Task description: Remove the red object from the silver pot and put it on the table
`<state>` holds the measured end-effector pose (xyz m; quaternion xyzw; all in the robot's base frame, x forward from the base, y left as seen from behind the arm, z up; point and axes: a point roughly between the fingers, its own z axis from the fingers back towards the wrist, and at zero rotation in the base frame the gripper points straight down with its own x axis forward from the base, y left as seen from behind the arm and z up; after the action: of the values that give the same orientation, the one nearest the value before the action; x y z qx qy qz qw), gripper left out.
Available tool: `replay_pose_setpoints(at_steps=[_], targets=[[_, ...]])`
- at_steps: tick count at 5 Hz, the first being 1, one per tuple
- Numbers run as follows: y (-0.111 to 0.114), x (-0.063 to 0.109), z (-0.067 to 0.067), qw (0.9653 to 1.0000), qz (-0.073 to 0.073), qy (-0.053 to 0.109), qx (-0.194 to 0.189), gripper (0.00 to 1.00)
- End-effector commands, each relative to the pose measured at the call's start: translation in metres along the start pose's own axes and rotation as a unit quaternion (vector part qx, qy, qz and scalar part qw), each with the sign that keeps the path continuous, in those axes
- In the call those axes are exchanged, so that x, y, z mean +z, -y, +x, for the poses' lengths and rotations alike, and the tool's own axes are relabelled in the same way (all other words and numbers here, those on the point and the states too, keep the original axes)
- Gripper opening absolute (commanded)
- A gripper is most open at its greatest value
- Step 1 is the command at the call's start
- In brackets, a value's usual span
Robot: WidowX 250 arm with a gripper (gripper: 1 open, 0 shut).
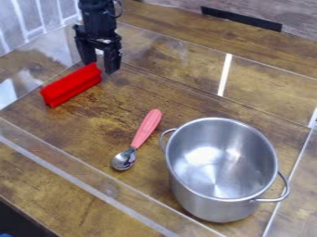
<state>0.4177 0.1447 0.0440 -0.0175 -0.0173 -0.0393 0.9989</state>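
Table edges: the table (186, 93), dark brown wood grain, fills nearly the whole frame; clear acrylic walls run along its edges, one crossing the lower left of the frame as a pale diagonal line, another catching light as a bright streak right of centre.
Open room: bare wood stretches across the middle of the frame, between the block at upper left and the pot at lower right, and again along the upper right.
Gripper: the gripper (96, 61) hangs at the upper left of the frame, pointing down at the tabletop, its two dark fingers spread apart with nothing between them.
Red object: the red object (70, 84) lies flat on the table at the upper left, its long side running diagonally from lower left to upper right.
Block to hand: the block's upper right end sits just beside and below the fingertips; whether they touch it cannot be told.
Silver pot: the silver pot (264, 199) stands upright at the lower right, well apart from the block, its shiny inside bare.
Spoon: a metal spoon (139, 139) with a pinkish-red handle lies on the wood just left of the pot, bowl toward the lower left.
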Motion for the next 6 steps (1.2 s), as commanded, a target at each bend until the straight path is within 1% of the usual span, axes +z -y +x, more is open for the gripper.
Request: replay_pose_setpoints(at_steps=[1,2,3,4,5,6], targets=[[0.0,0.033,-0.002,0.999,0.013,0.035,-0.025,0.0],[0.007,0.037,-0.003,0.9991,0.016,0.038,-0.011,0.0],[0.014,0.04,-0.001,0.9991,0.017,0.039,0.005,1.0],[0.018,0.046,-0.002,0.9991,0.017,0.04,0.004,1.0],[0.02,0.046,-0.004,0.999,0.017,0.04,0.002,0.0],[0.011,0.046,0.0,0.999,0.015,0.04,-0.009,0.0]])
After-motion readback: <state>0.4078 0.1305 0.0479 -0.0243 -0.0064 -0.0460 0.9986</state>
